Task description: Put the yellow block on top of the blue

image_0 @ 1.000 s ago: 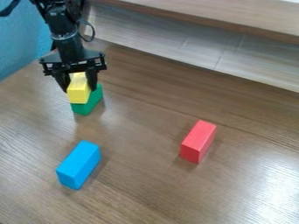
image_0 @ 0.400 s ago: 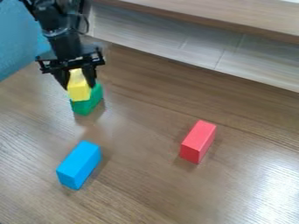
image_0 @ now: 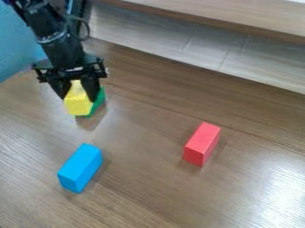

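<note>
Yellow block is what I have in my grasp: from my camera up here, the black gripper has it clasped, one finger down each side, at the upper left of my view. The arm comes in from the top left corner and slants down to it. The block's near face is turned towards me, and it covers much of the green block, which peeks out behind it, along its right side and lower edge. I can't tell from this angle whether those two are touching. Nearer to me, well apart from the gripper, the blue block I'm meant to stack on lies on its long side on the wooden table, its top bare. Over to the right I see the red block, also lying lengthwise, well apart from the others. Behind the table I have a textured blue wall at the left, and a pale panel under a wooden ledge running off to the right.
</note>
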Action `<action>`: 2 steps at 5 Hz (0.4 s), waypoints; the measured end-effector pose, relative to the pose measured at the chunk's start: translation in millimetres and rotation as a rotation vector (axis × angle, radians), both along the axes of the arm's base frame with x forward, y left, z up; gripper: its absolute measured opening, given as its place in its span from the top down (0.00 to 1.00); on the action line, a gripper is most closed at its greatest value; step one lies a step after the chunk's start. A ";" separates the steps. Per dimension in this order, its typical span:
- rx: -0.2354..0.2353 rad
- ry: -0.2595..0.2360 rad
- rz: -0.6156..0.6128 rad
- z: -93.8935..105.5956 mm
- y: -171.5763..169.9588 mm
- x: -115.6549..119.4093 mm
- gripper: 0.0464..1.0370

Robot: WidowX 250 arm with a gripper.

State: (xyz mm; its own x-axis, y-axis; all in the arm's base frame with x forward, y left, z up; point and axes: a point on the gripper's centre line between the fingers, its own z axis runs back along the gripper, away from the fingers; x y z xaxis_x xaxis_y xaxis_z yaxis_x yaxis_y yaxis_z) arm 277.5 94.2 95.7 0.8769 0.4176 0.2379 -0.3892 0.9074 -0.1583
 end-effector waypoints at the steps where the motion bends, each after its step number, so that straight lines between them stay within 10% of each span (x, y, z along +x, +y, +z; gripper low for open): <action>1: 0.016 0.039 -0.114 -9.6 -26.3 -21.4 0.45; 2: 0.040 0.030 -0.187 -7.6 -44.5 -34.3 0.45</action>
State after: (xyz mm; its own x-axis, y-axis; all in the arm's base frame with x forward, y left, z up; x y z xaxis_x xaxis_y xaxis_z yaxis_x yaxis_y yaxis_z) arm 243.2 49.7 88.1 0.9453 0.2377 0.2234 -0.2175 0.9697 -0.1113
